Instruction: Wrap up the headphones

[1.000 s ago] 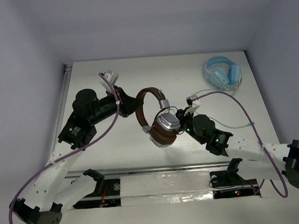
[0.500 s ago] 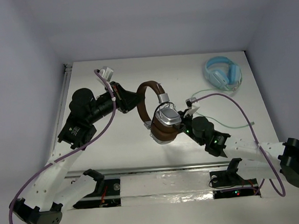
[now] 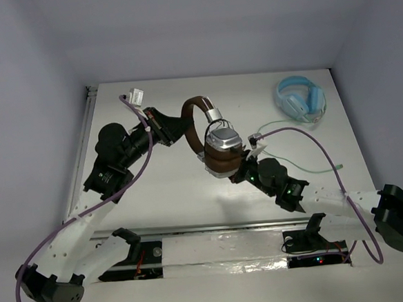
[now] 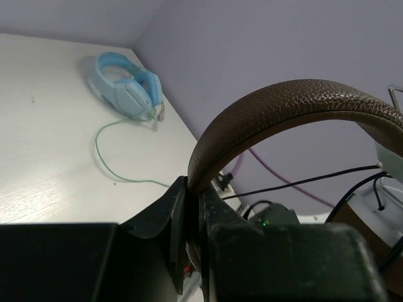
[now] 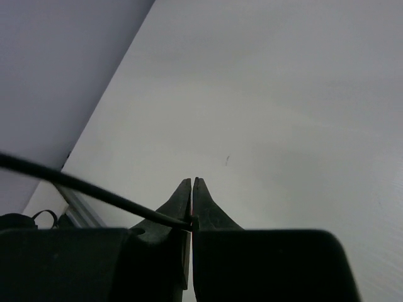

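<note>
- Left gripper [image 4: 192, 192] is clamped tight on the brown headband [image 4: 283, 100] of the headphones [image 3: 219, 150]. It appears to hold them raised off the table [image 3: 149, 189], with the earcups hanging toward the right arm.
- Right gripper [image 5: 192, 187] is closed, its jaws pinching the thin black cable [image 5: 75, 182], which leaves the fingertips toward the left of the wrist view.
- Seen from above, the right gripper sits just beside the lower brown ear pad, below the silver earcup [image 3: 223, 141]. Whether it touches the pad cannot be told.
- The step in hand looks like leading the cable around the headphones for a turn of the wrap.
- To do it well, keep the cable lightly taut without tugging at its root in the earcup. Lay each turn snug beside the last, not crossing it.
- The headband grip should hold firm so the headphones do not swing as the cable comes round.
- The light blue headphones [image 3: 300, 99] and their pale green cable [image 3: 306, 166] lie toward the far right corner, apart from the work. The sweep should stay short of them.
</note>
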